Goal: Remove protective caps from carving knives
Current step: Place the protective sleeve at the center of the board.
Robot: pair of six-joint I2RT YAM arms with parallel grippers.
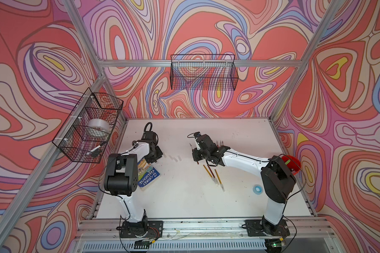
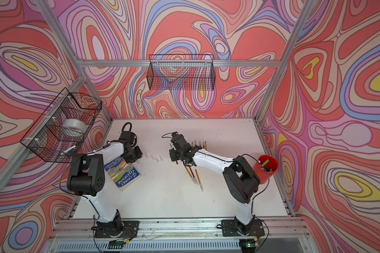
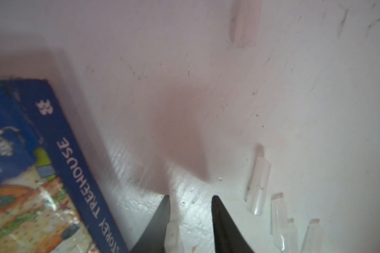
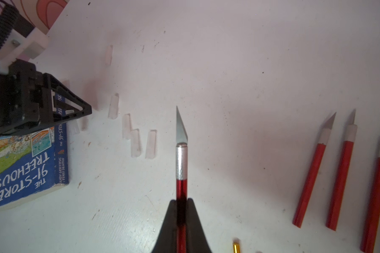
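Note:
In the right wrist view my right gripper [image 4: 181, 200] is shut on a dark red carving knife [image 4: 181, 162], whose grey blade is bare. Several loose protective caps [image 4: 135, 142] lie on the white table between the two arms. My left gripper [image 3: 190, 198] hangs low over the table, open, and one cap [image 3: 172, 234] rests against a single finger. Other caps [image 3: 258, 186] lie beside it. Several uncapped red knives [image 4: 340, 184] lie in a row beyond the right arm. In both top views, capped knives [image 1: 208, 172] [image 2: 190, 172] lie under the right forearm.
A blue book [image 1: 148, 175] lies beside the left gripper. A blue tape ring [image 1: 256, 188] sits by the right arm's elbow, and a red cup [image 2: 265, 168] stands at the table's right edge. Wire baskets [image 1: 203, 73] [image 1: 90, 127] hang on the back and left walls.

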